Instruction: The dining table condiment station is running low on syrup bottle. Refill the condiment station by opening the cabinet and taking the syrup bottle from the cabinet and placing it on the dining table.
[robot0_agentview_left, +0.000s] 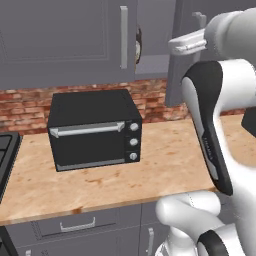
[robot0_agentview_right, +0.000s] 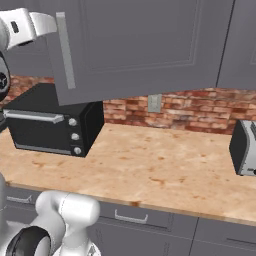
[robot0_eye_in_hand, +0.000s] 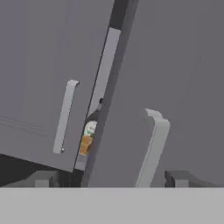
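The grey upper cabinet has its left door (robot0_eye_in_hand: 39, 78) closed, with a silver bar handle (robot0_eye_in_hand: 64, 118). Its right door (robot0_eye_in_hand: 175, 87) stands ajar, swung a little outward, also seen as the right door (robot0_agentview_right: 145, 45). My gripper (robot0_eye_in_hand: 113, 179) is open, its two dark fingertips (robot0_eye_in_hand: 43, 179) spread either side of the right door's handle (robot0_eye_in_hand: 153, 148), close in front of it. Through the narrow gap between the doors show slivers of items (robot0_eye_in_hand: 89, 133), dark, white and orange; the syrup bottle cannot be made out among them. The dining table is out of view.
A black toaster oven (robot0_agentview_left: 95, 130) stands on the speckled worktop (robot0_agentview_left: 165, 165) under the cabinet. A silver toaster (robot0_agentview_right: 245, 147) sits at the far right. A brick wall (robot0_agentview_right: 190, 110) backs the counter, grey drawers (robot0_agentview_right: 130, 217) run below, and a stove edge (robot0_agentview_left: 6, 155) is at left.
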